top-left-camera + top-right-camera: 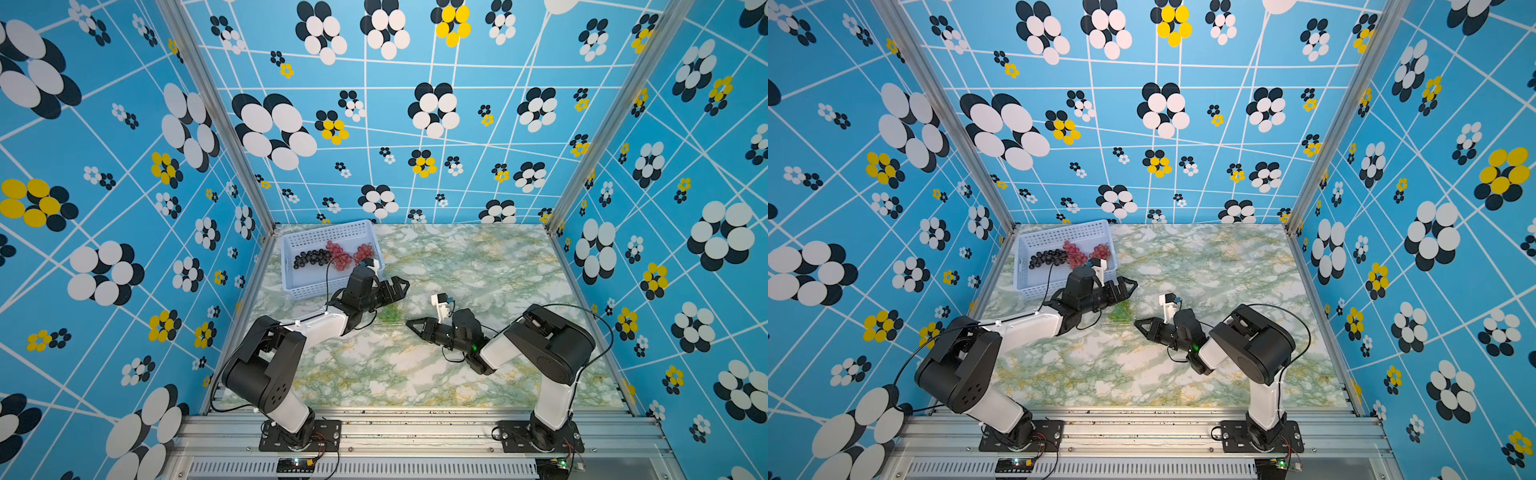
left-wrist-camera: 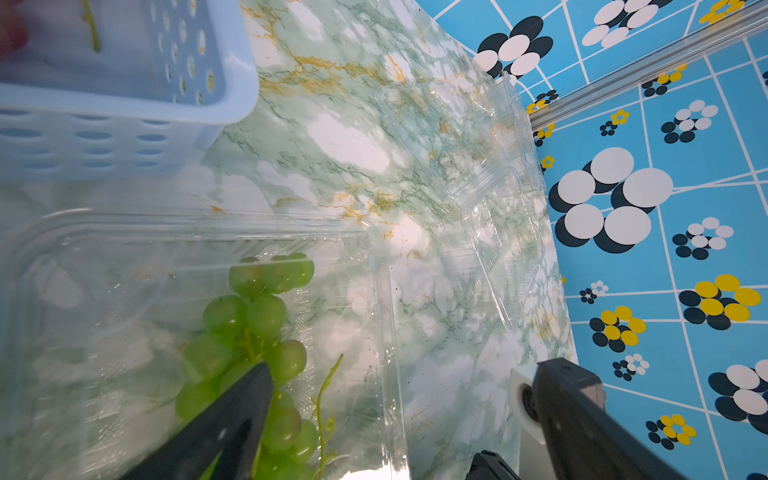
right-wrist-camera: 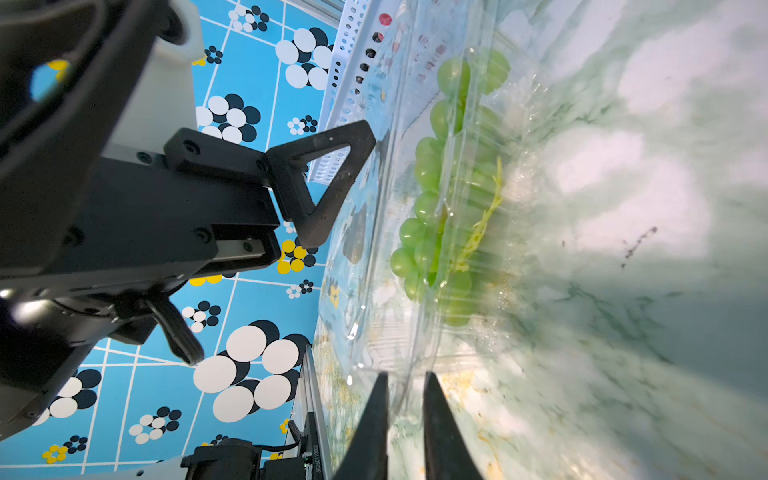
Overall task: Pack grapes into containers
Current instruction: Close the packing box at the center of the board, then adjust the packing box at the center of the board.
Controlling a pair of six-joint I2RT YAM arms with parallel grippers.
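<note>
- While both arms reach in over the marbled bench (image 1: 478, 270), a pale blue basket (image 1: 309, 291) stands furthest left, just behind the left gripper (image 1: 395, 291) and to its outer side.
- Inside the basket lie the dark grapes (image 1: 309, 258) and the red grapes (image 1: 338, 254), 3 bunches side by side, all nearer the left jaws than the right ones and touched by neither.
- Next, the left gripper hangs above the bench, its jaws spread wide and holding nothing.
- Below those jaws the green grapes (image 2: 257, 324) lie inside a clear container (image 2: 384, 299) that rests on the bench, between the 2 grippers in both top views.
- In the left wrist view 1 of the left fingers (image 2: 232, 415) crosses in front of the green grapes, while the other lies past the container's side wall, over bare bench.
- Beyond the tips of the left jaws, spare containers (image 2: 490, 174) lie on the bench; how many I cannot tell.
- Furthest right, the right gripper (image 1: 410, 323) sits low, its jaws pointing at the clear container's edge on their own side, with the green grapes straight ahead of them.
- These jaws are narrow: in the right wrist view the 2 fingertips (image 3: 380, 390) stand close together, and a clear plastic edge of the container runs into the slim gap.
- Whether they pinch that edge I cannot tell.
</note>
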